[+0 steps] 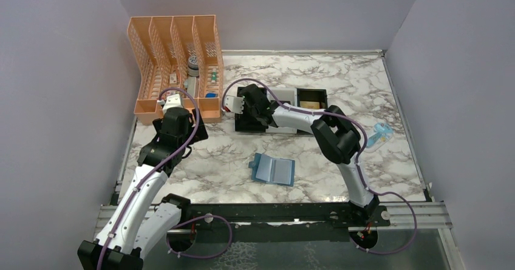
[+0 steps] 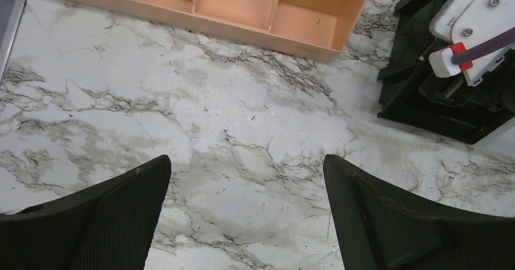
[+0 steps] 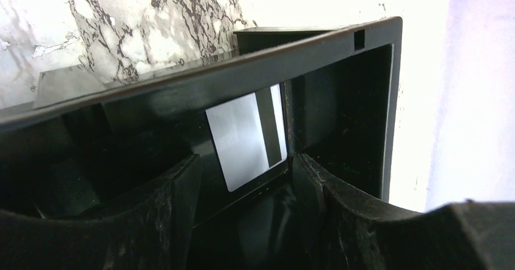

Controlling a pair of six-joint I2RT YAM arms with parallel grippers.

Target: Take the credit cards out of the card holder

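Marble-print table [image 1: 340,82]: orange mesh file rack [image 1: 176,70] back left, black tray [image 1: 311,90] back centre, teal card holder [image 1: 274,170] lying open mid-table, nearest me, small light-blue thing [image 1: 381,133] by right edge, can't tell what

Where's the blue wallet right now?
The blue wallet lies open on the marble table, centre of the overhead view, nearer the robot than the black tray.

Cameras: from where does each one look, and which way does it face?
Top external: above and behind the robot, facing down on the table; both arms show.
Left wrist: on the left arm, facing bare marble; its fingers show.
Right wrist: facing into the black tray at a silver-grey card; its fingers show.
Shared: top and left wrist show the orange rack.
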